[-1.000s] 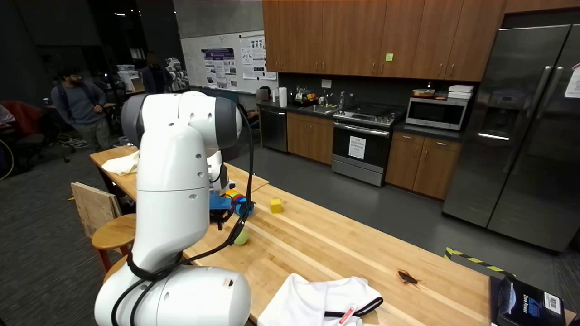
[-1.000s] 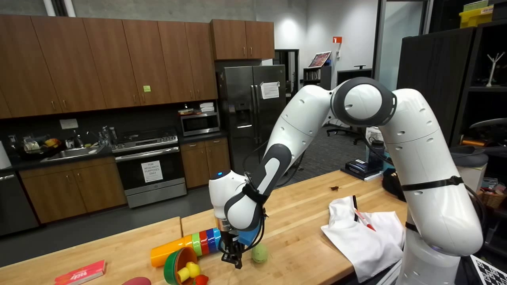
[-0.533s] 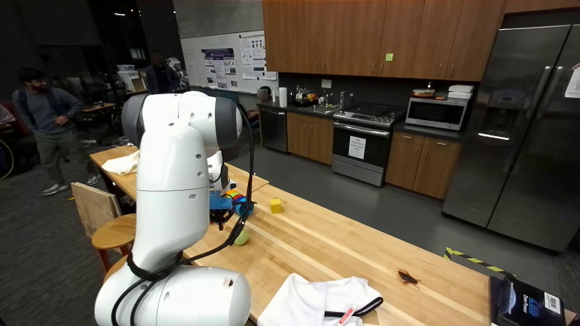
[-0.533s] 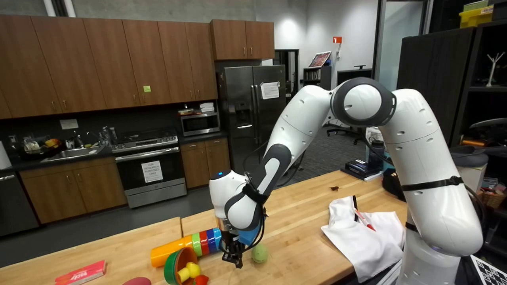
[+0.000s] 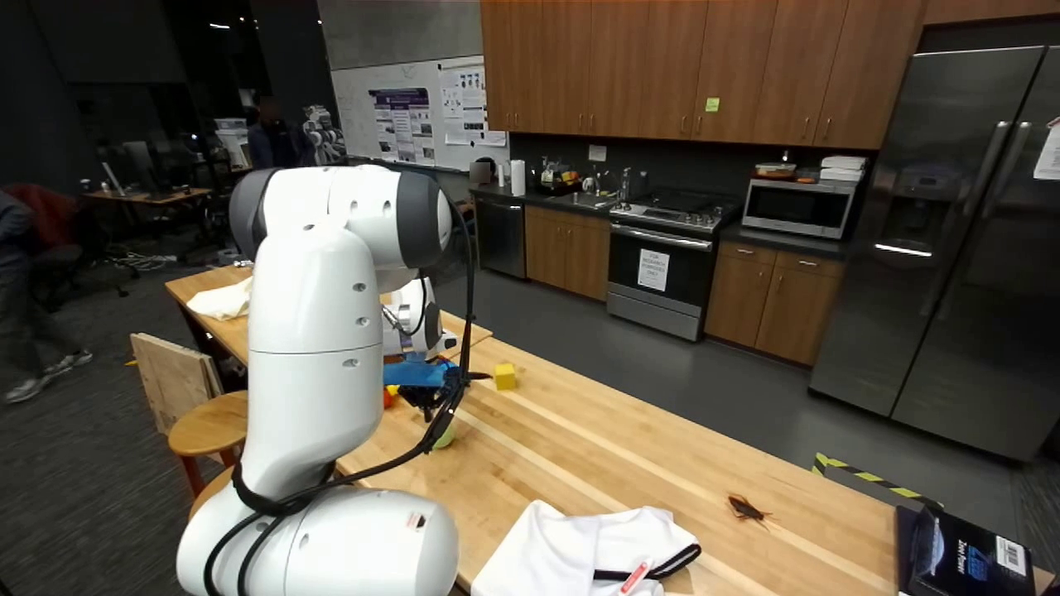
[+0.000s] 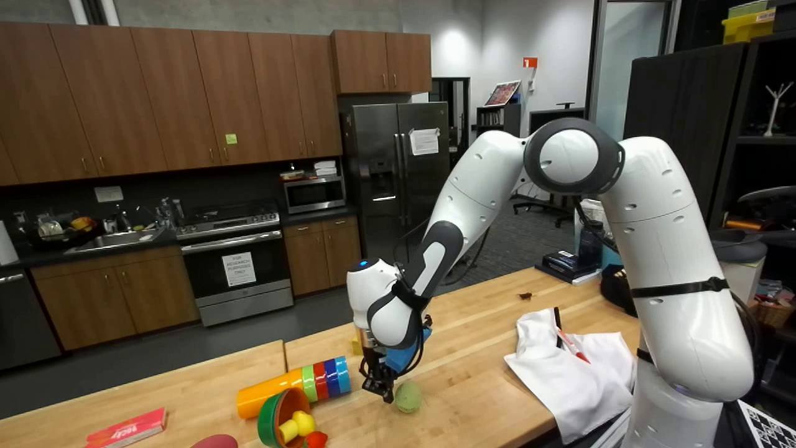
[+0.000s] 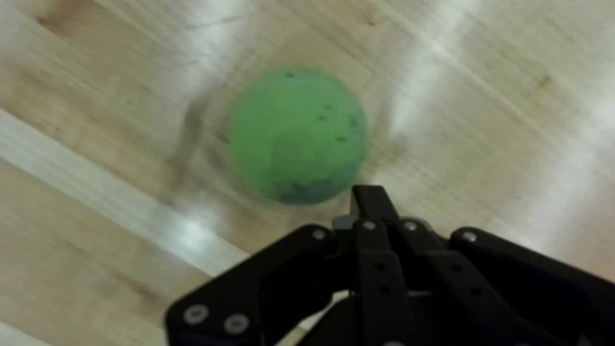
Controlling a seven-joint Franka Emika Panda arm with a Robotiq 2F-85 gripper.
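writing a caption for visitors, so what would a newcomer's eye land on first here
Probably the big white arm bent over the wooden table, its shut tool close beside a green ball. Next, the rainbow row of cups lying on the table, then the brown bug-like thing near the white cloth.

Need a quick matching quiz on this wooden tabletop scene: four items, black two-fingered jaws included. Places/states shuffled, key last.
Items:
1. pale-green round ball
2. black two-fingered jaws
3. white fabric sheet
4. glossy multicoloured nested cups

Places/states:
A. lying sideways
B. dark-speckled, close to the jaws' tips
C. shut together
D. under a slim red-and-white marker

Pairs: 1-B, 2-C, 3-D, 4-A
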